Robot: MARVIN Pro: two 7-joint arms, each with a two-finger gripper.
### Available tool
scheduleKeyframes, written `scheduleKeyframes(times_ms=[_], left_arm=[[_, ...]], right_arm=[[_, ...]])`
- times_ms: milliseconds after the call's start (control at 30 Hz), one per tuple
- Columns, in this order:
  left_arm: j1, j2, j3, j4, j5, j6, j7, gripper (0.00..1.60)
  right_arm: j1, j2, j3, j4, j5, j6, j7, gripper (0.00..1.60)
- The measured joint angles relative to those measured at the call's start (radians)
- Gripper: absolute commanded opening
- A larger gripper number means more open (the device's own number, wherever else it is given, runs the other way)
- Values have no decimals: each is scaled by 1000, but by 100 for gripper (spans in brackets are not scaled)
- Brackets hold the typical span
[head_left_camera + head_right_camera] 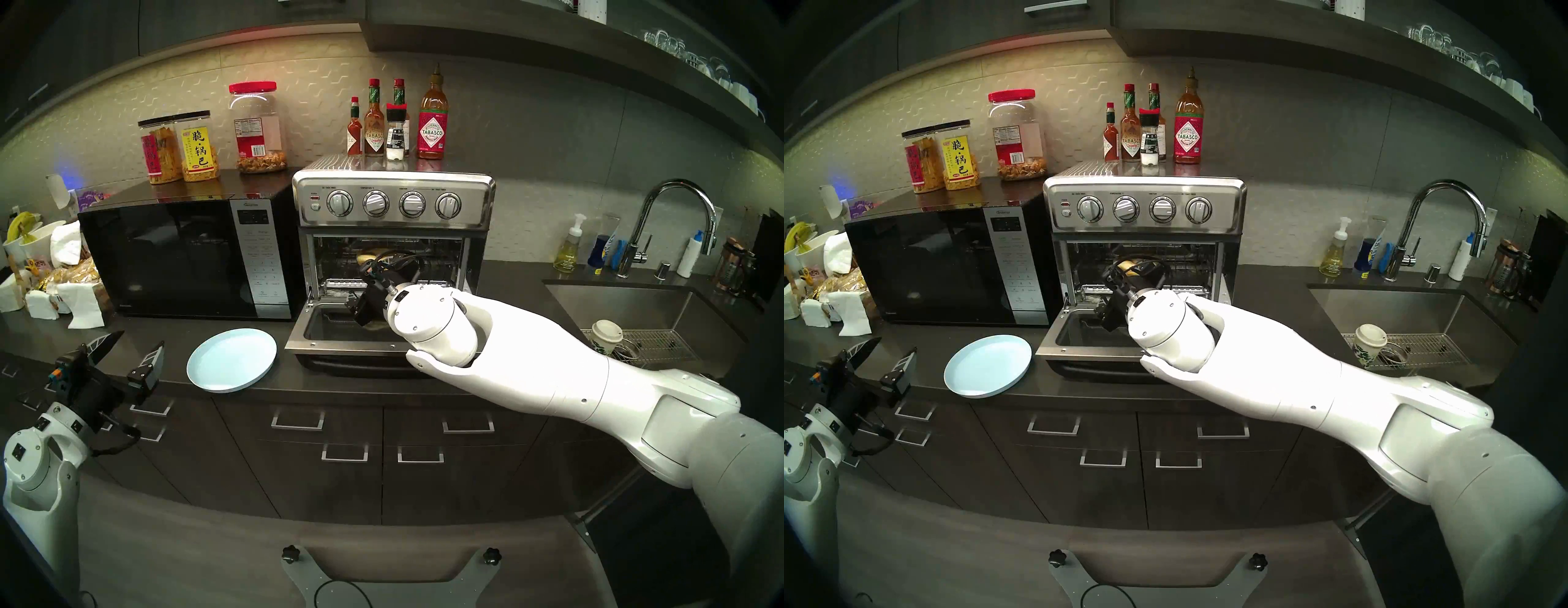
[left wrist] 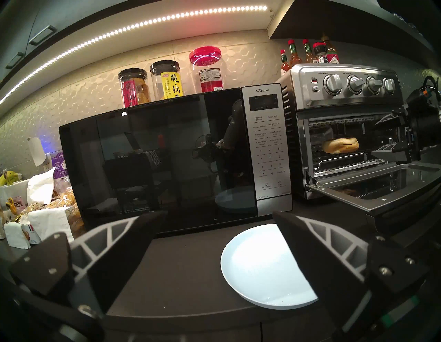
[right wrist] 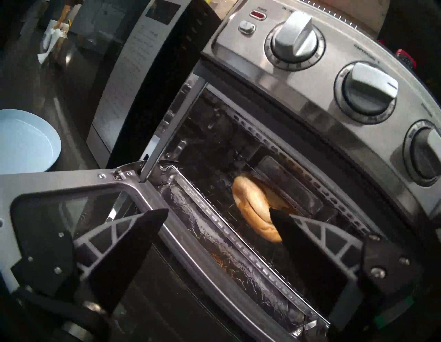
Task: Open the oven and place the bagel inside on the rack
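Note:
The stainless oven (image 1: 394, 204) stands open, its glass door (image 1: 339, 335) dropped flat toward me. The golden bagel (image 2: 341, 144) lies inside on the wire rack (image 2: 338, 156); it also shows in the right wrist view (image 3: 250, 207). My right gripper (image 2: 374, 138) is open at the oven mouth, its fingers apart from the bagel and holding nothing. In its own view the right gripper (image 3: 218, 211) hangs over the door hinge and the foil-lined tray (image 3: 214, 246). My left gripper (image 1: 127, 352) is open and empty at the counter's front left.
A pale blue plate (image 1: 231, 361) lies bare on the counter left of the door. A black microwave (image 1: 186, 254) stands left of the oven. Sauce bottles (image 1: 396, 123) stand on the oven top. A sink (image 1: 628, 305) with a faucet and a paper cup (image 1: 606, 335) is at the right.

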Motion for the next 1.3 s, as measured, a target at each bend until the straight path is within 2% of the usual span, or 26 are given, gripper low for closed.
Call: scheduleKeyframes(times_ms=[567,933,1133,1300], left_arm=[[0,0,0,0,0,0,0,160],[0,0,0,0,0,0,0,160],[0,0,0,0,0,0,0,160],[0,0,0,0,0,0,0,160]], right_arm=[[-95,192,23,-248,24,-14,-44,160],[-135,277,-19,-416,-31,-4,-75,160],[-152,313,-67,-505,-71,57,-100,160],[-164,343,-96,-581,-94,143,-130,160]])
